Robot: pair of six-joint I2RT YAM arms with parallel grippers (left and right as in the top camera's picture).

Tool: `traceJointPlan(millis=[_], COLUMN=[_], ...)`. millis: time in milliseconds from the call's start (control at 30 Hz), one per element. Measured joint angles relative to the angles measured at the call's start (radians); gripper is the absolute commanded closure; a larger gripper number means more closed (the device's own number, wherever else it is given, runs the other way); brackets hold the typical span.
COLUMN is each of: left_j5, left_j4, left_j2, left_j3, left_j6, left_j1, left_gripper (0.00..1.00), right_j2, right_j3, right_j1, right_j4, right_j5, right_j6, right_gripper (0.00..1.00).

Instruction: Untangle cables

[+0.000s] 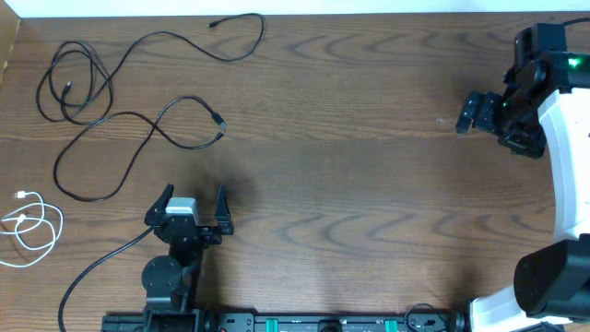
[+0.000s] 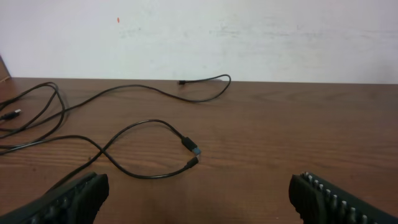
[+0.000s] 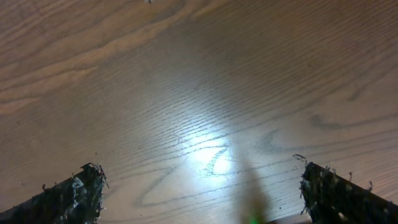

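Long black cables [image 1: 138,120] lie looped and crossing at the table's far left; one runs to a plug near the back edge [image 1: 214,24], another ends in two plugs [image 1: 219,123]. A short white cable [image 1: 32,226] lies coiled at the left edge. My left gripper [image 1: 194,205] is open and empty, just in front of the black loops; its wrist view shows the loop with two plugs [image 2: 193,152] ahead of the jaws [image 2: 199,196]. My right gripper [image 1: 466,115] is open and empty at the far right, over bare wood [image 3: 199,193].
The wooden table [image 1: 350,166] spans the view. A thicker black robot cable [image 1: 92,267] trails from the left gripper's wrist to the front-left edge. The right arm's white body [image 1: 562,138] stands along the right edge. A white wall [image 2: 249,37] lies beyond the far edge.
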Motion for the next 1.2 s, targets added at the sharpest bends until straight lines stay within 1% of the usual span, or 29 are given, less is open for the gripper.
traceJointPlan(millis=[300, 1200], left_j5=[-0.019, -0.019], left_j4=[-0.004, -0.003], left_j2=[0.000, 0.000], left_j3=[0.001, 0.002], left_j6=[-0.035, -0.058], left_j1=[0.021, 0.021], left_gripper=[0.02, 0.02], right_j2=[0.000, 0.000], right_j3=[0.000, 0.000], right_j1=[0.000, 0.000], right_j4=[0.000, 0.000], right_j5=[0.000, 0.000], right_j6=[0.000, 0.000], right_gripper=[0.01, 0.01])
